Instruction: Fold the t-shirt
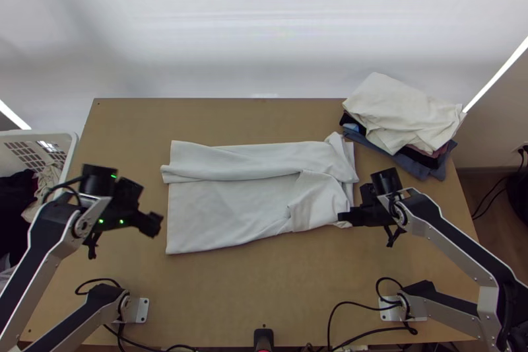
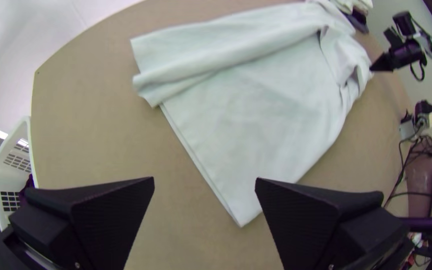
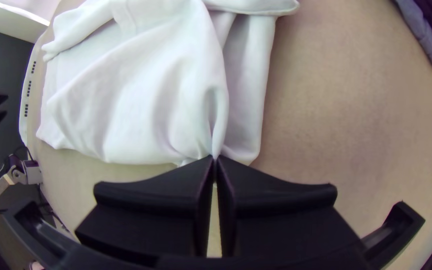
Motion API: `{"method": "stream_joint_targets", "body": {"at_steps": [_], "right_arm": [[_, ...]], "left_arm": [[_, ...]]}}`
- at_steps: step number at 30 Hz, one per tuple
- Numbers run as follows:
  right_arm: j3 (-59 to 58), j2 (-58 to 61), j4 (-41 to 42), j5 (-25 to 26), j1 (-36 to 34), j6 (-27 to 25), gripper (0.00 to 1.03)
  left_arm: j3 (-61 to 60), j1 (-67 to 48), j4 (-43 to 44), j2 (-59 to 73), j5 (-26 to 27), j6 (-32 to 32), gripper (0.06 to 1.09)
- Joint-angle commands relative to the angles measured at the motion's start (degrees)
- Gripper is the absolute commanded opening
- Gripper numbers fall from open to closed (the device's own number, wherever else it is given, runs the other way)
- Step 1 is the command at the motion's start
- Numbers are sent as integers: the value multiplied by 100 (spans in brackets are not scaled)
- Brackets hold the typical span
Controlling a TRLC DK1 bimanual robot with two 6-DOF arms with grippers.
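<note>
A white t-shirt (image 1: 231, 207) lies at mid-table, its far side folded over in a long strip and its right end bunched with a sleeve-like flap. At the shirt's near right corner is my right gripper (image 1: 344, 217); in the right wrist view the right gripper (image 3: 215, 159) is shut on a pinched edge of the shirt (image 3: 151, 100). Off the shirt's left side, apart from it, hangs my left gripper (image 1: 155, 223). The left wrist view has the left gripper (image 2: 204, 182) open with nothing between its fingers, near a flat corner of the shirt (image 2: 256, 130).
A pile of folded clothes (image 1: 406, 117) stands at the table's far right corner. A white basket (image 1: 71, 147) with dark and light cloth is beside the left edge. Bare wood (image 1: 231, 286) lies in front of the shirt, with cables (image 1: 356, 335) along the near edge.
</note>
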Motion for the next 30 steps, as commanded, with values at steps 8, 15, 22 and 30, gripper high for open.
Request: {"method": "stream_joint_targets", "body": {"at_steps": [8, 15, 22, 30], "right_arm": [[-56, -108, 71, 57, -91, -126, 3], [-56, -117, 79, 57, -73, -117, 3], [-47, -117, 79, 57, -73, -117, 3], [-12, -152, 106, 57, -73, -126, 3]], "left_arm": [[-577, -758, -624, 1373, -886, -183, 98], [-779, -1356, -536, 1628, -772, -438, 94], [-797, -1778, -281, 1777, -614, -728, 94], [-920, -1875, 88, 2120, -526, -860, 59]]}}
